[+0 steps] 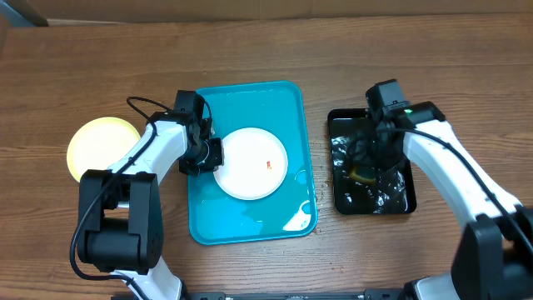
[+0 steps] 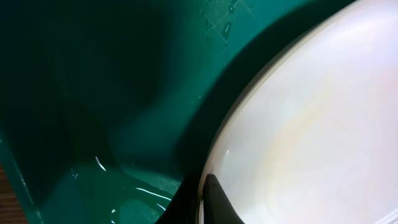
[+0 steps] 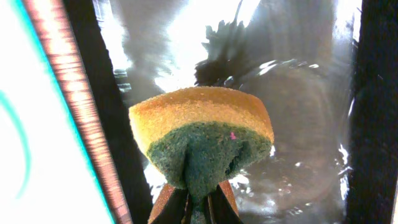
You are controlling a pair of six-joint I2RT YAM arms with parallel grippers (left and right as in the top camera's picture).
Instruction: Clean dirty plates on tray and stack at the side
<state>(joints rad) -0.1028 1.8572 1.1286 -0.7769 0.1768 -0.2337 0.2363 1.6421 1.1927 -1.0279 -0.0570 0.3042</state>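
Jaws: right gripper (image 3: 199, 200) pinches sponge (image 3: 202, 137) over black tray (image 1: 401, 202); left gripper (image 1: 208, 156) at white plate (image 1: 246, 171) rim, grip unclear.
Done: yellow plate (image 1: 104, 148) lies beside tray (image 1: 250, 104), seemingly clean.
Left: white plate in tray, smear (image 1: 268, 164) unwiped, unstacked.

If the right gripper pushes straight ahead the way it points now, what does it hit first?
The right gripper is shut on the sponge, which would meet the wet floor of the black tray first. The gap between them is unclear.
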